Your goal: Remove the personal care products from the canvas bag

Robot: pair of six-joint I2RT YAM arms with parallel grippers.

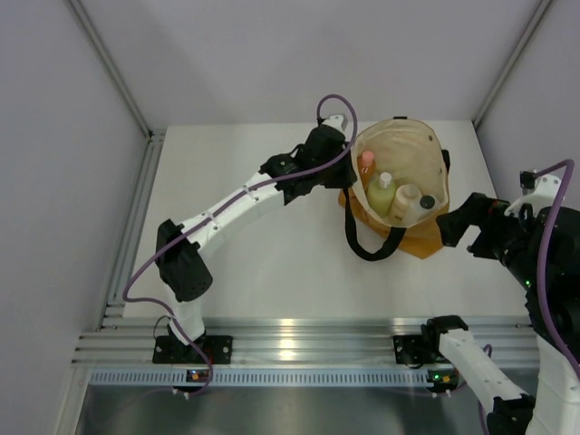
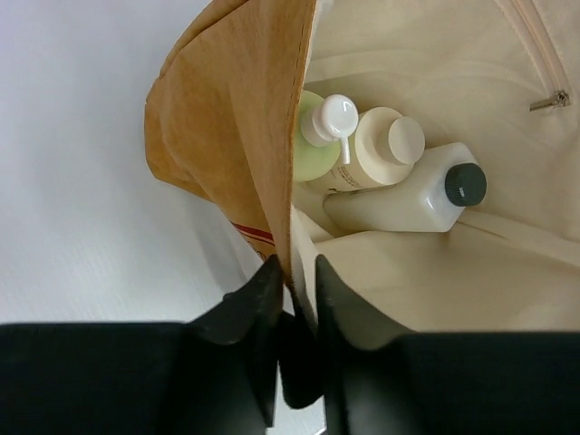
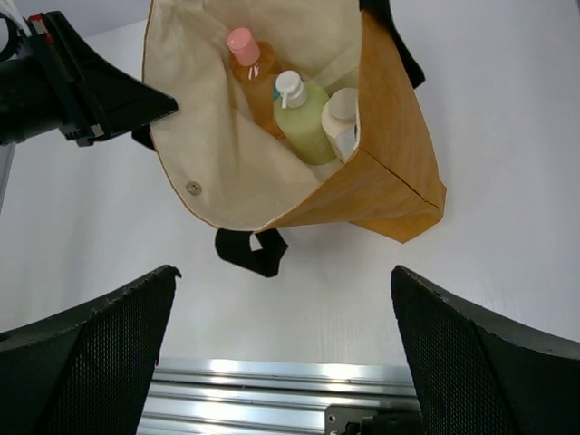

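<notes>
The canvas bag (image 1: 399,140) stands open on the table at the back right, its cream lining showing. Inside are an orange bottle with a pink cap (image 1: 366,165), a yellow-green bottle with a white cap (image 1: 382,192), a squat cream bottle (image 1: 406,201) and a clear-white bottle with a black cap (image 1: 426,203). My left gripper (image 1: 348,176) is shut on the bag's left rim (image 2: 292,227). My right gripper (image 1: 451,225) is open and empty, just right of the bag. The right wrist view shows the bag (image 3: 217,145) ahead of its spread fingers (image 3: 100,353); the black-capped bottle is hidden there.
A black loop handle (image 1: 367,245) hangs from the rim in front of the bag. An aluminium rail (image 1: 299,340) runs along the near edge. Grey walls close in the table at the back and on both sides.
</notes>
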